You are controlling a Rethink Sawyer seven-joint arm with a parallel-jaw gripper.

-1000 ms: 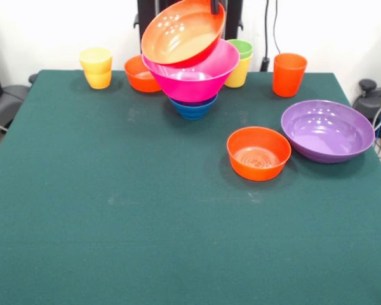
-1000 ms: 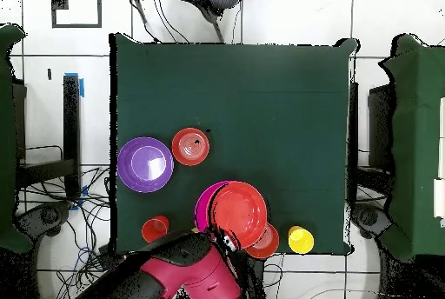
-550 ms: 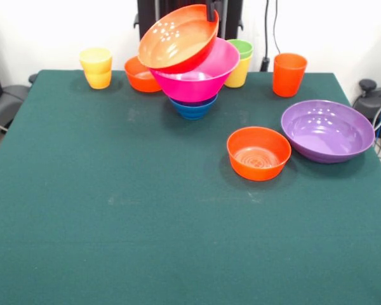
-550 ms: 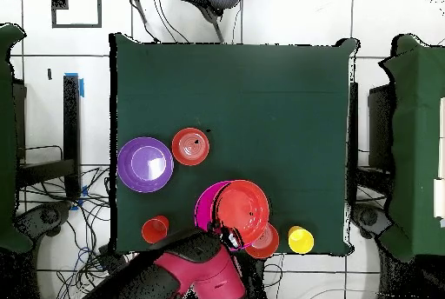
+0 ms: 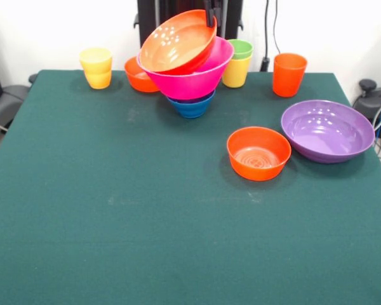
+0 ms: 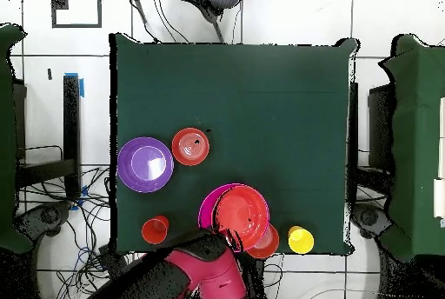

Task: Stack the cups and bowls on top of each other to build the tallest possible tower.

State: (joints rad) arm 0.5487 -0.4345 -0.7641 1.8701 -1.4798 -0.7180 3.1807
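The gripper [image 5: 209, 13] comes down at the far edge of the counter [image 5: 146, 222], its fingers pinched on the far rim of the wide orange bowl [image 5: 178, 41], which tilts steeply toward the near left. That bowl rests in the pink bowl [image 5: 190, 73], itself sitting in the small blue bowl [image 5: 190, 107] on the counter. Just behind to the left is a small orange bowl [image 5: 136, 76]; farther left stands a yellow cup [image 5: 96, 67]. To the right are a green cup nested in a yellow one [image 5: 238, 63] and the orange cup [image 5: 288, 74]. Nearer, on the right, another small orange bowl [image 5: 258, 153] lies just beside the purple bowl [image 5: 327, 130].
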